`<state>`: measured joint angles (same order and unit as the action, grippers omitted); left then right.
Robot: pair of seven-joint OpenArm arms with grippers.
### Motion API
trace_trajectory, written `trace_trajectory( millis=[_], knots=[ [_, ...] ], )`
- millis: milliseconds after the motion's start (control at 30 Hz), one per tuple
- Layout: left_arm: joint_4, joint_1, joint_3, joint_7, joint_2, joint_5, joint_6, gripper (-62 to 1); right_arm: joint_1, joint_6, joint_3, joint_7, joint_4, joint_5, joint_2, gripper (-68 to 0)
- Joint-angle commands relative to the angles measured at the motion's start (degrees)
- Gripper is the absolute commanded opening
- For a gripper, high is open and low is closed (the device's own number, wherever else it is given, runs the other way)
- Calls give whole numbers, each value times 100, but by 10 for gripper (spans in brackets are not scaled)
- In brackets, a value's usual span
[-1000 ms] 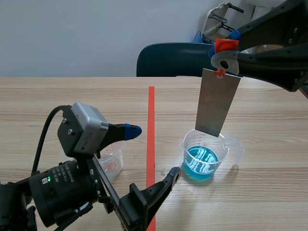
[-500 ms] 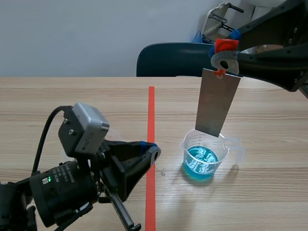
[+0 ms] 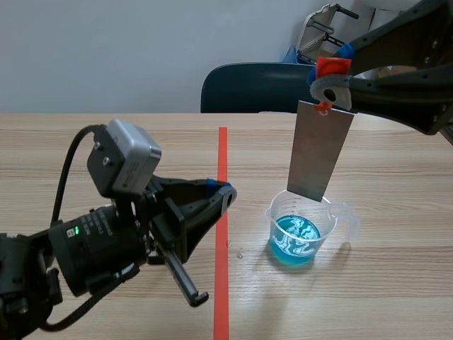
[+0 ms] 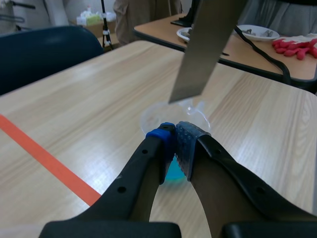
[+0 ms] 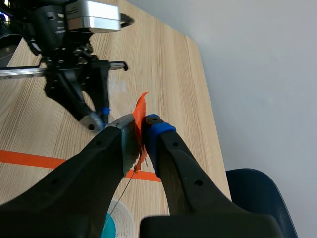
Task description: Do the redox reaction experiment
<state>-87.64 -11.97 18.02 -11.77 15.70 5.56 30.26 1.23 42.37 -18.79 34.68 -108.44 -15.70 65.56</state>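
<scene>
A clear beaker with blue liquid stands right of the red tape line. Just above its rim hangs a grey metal plate, tied under an orange tag. My right gripper is shut on that tag, high at the back right. My left gripper is shut on nothing, low over the tape line and left of the beaker. In the left wrist view its closed fingertips point at the beaker, with the plate hanging beyond them.
A dark blue chair stands behind the table's far edge. The left arm's body and camera fill the near left. A small clear cup shows faintly beside the left arm. Bare wood lies around the beaker.
My left gripper went from wide open to shut with nothing in it, and the left arm rose a little. The right arm, plate and beaker kept still.
</scene>
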Motion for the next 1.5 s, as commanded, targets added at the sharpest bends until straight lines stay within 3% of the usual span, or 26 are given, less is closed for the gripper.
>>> trace_trajectory(
  millis=[0, 567, 1033, 1300, 1467],
  knots=[
    [-70, 181, 127, -42, -31, 63, -120, -593, 81, 35, 87, 107, -42, -103, 79, -669],
    [975, 1156, 1156, -260, -79, 105, -1012, -594, 81, 35, 87, 107, -42, -103, 79, -669],
    [1023, 1196, 1158, -323, -74, 129, -1001, -594, 81, 35, 87, 107, -42, -103, 79, -669],
    [990, 1012, 1097, -398, 155, 138, -986, -593, 81, 35, 87, 107, -42, -103, 79, -669],
    [859, 614, 686, -992, 422, 234, -651, -511, 81, 35, 87, 107, -42, -103, 79, -669]
  ],
)
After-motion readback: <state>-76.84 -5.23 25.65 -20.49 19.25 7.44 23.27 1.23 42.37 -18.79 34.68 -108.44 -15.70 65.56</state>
